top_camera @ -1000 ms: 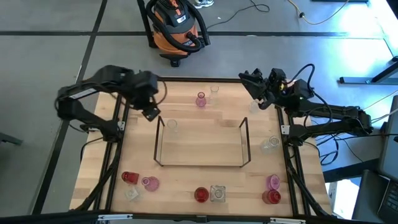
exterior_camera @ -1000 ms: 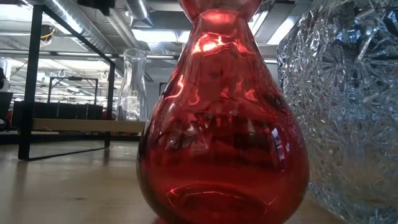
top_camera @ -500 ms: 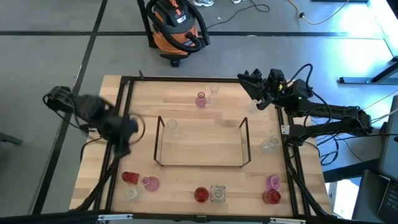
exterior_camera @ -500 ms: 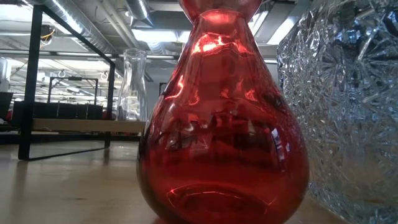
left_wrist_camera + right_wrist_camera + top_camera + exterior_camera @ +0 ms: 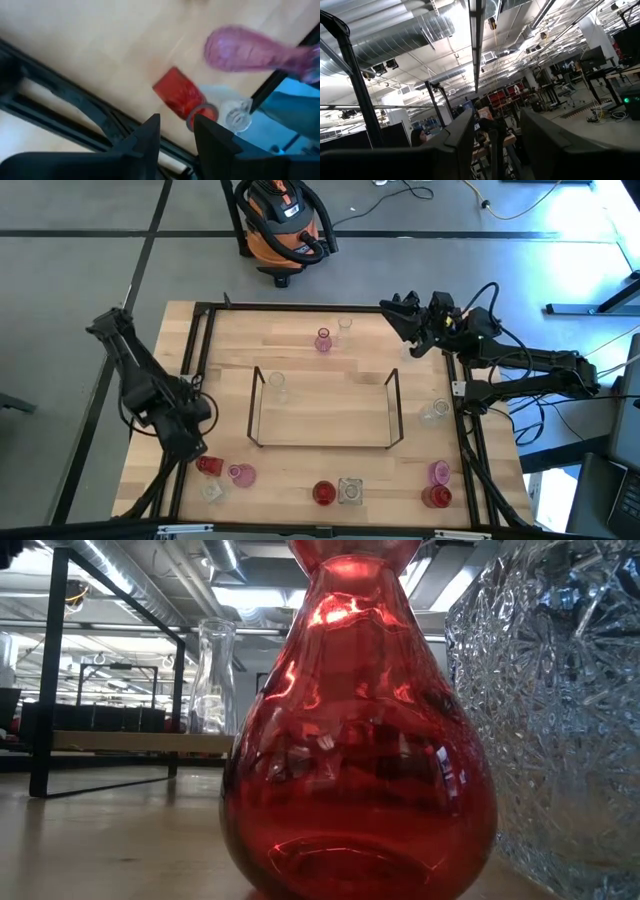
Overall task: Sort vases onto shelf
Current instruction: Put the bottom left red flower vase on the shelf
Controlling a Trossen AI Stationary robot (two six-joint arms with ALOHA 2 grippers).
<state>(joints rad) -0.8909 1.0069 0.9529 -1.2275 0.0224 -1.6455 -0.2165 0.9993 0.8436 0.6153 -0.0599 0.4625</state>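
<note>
I've got the left gripper hanging empty, fingers apart, over the squat red glass jar, so next it needs lowering and closing.

glossy red glass vase, cut-glass jar, wooden table

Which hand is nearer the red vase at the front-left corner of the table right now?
Left. The left hand hangs right beside the red vase, open and holding nothing. The right hand sits at the table's far right corner, across the shelf from it.
</note>
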